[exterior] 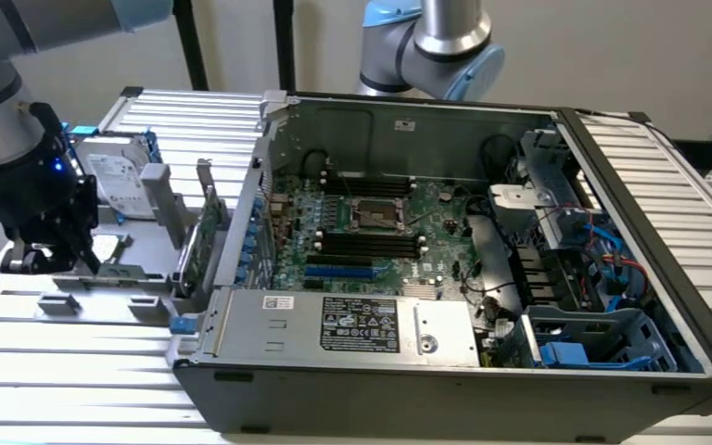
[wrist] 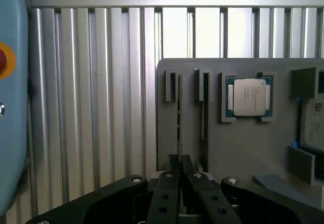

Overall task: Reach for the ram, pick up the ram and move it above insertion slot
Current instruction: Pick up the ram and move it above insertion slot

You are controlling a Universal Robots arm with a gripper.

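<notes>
Here the arm's fingers (wrist: 173, 164) are above the grey holder (wrist: 243, 148), which lies on the ribbed metal surface (wrist: 101, 107). They are drawn in to a narrow gap, and the ram (wrist: 178, 117) runs straight into that gap. By the look of it they are pinched on the stick's thin upper edge at its near end, though the contact itself is partly hidden by the finger links. The ram is held on edge above the outermost slot of the holder. Its long axis runs directly away from the fingers across the holder plate, so the grip sits at one end of the stick, not at its middle. It looks already raised out of its slot. A second stick (wrist: 204, 112) stands parallel in the next slot of the holder, just beside the fingers but apart from them. A processor (wrist: 248, 97) rests in a recess further along the holder. In the exterior view the open computer case (exterior: 653, 204) stands beside the holder. The black memory slots (exterior: 369, 243) on its board are well apart from the fingers.
</notes>
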